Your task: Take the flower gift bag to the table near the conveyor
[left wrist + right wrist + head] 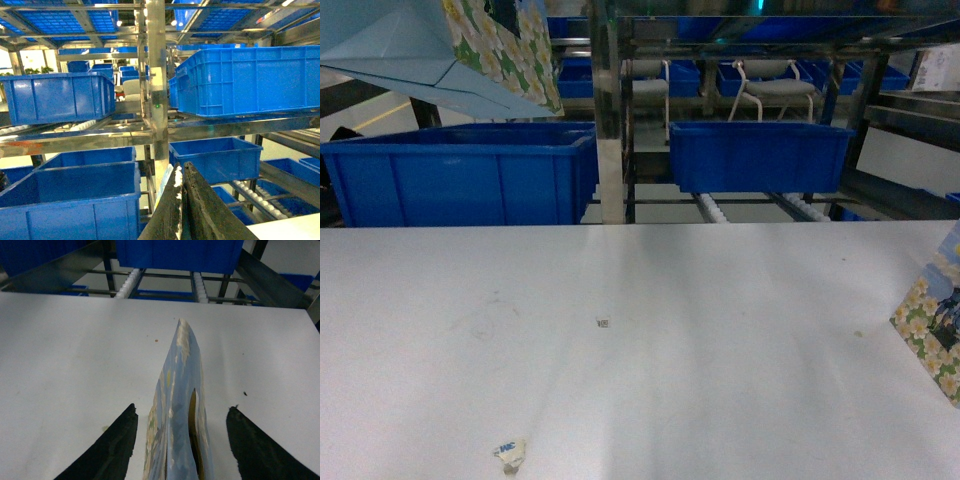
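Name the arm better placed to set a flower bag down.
Left: the left gripper is shut on the lifted bag by the rack. The right gripper is open around a second bag standing on the table.

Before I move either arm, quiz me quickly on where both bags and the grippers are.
1. True or false: the right gripper is open around the standing gift bag on the table.
2. In the head view, where is the raised gift bag?
A. lying flat on the tabletop
B. up at the top left, above the left blue bin
C. resting on the white rollers
3. Fill in: beyond the table's far edge, the conveyor carries blue ____.

Key: 1 true; 2 B; 3 bins.
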You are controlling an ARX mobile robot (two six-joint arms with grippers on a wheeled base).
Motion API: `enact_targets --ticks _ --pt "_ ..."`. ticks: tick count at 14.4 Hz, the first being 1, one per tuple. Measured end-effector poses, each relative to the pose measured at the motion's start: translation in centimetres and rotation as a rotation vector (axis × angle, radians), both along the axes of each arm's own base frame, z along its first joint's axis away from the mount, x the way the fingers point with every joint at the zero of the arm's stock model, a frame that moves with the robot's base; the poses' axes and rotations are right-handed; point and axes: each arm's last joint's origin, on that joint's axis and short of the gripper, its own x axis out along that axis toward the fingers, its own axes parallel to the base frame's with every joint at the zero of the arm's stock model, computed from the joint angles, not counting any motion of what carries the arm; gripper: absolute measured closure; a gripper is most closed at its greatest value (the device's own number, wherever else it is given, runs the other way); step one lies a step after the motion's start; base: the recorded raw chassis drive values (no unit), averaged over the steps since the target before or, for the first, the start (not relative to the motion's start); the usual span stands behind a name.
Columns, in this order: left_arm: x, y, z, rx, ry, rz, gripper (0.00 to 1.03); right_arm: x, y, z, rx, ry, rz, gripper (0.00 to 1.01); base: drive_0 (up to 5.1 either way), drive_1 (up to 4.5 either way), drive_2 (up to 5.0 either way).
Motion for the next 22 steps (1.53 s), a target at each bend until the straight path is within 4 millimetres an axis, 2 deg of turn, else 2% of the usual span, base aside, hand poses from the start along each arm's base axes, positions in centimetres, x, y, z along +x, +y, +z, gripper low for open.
enact_targets --ticks 3,4,5,7,8,11,14,18,21,22 --pt "0.0 0.0 0.0 0.000 0.000 0.000 1.01 -0.5 0.2 3.0 0.004 -0.095 -0.046 0.11 0.0 0.00 0.0" --pt "0.0 0.0 0.0 0.000 0.000 0.000 1.01 -1.4 0.4 4.9 -0.005 -0.162 -0.085 0.02 0.0 0.00 0.0" --pt "0.0 0.0 0.0 0.000 0.000 0.000 1.01 -2.3 0.5 6.2 -0.024 -0.213 -0.139 0.03 0.0 0.00 0.0" --pt "0.0 0.0 0.0 0.000 0.000 0.000 1.01 -5.4 1.0 9.4 -0.080 -0.320 -0.301 0.03 0.0 0.00 0.0" --pt "0.0 0.0 0.0 0.000 0.000 0.000 1.01 -6.7 1.3 10.2 -0.088 -0.323 -0.342 0.03 0.0 0.00 0.0" --pt "0.0 0.0 0.0 -0.001 -0.001 0.000 1.01 -10.9 3.4 12.8 -0.055 -0.358 -0.310 0.03 0.0 0.00 0.0" --pt "0.0 0.0 0.0 0.000 0.000 0.000 1.01 -14.6 4.4 14.7 -0.013 -0.366 -0.279 0.03 0.0 0.00 0.0" --pt "0.0 0.0 0.0 0.000 0.000 0.000 1.01 -20.4 4.3 15.1 -0.001 -0.287 -0.230 0.03 0.0 0.00 0.0" --pt "0.0 0.1 -0.2 -0.009 -0.010 0.008 1.01 -20.3 4.3 15.0 -0.003 -0.274 -0.227 0.03 0.0 0.00 0.0" --pt "0.0 0.3 -1.0 -0.019 -0.003 0.025 1.01 -20.3 4.3 15.0 -0.003 -0.276 -0.227 0.03 0.0 0.00 0.0"
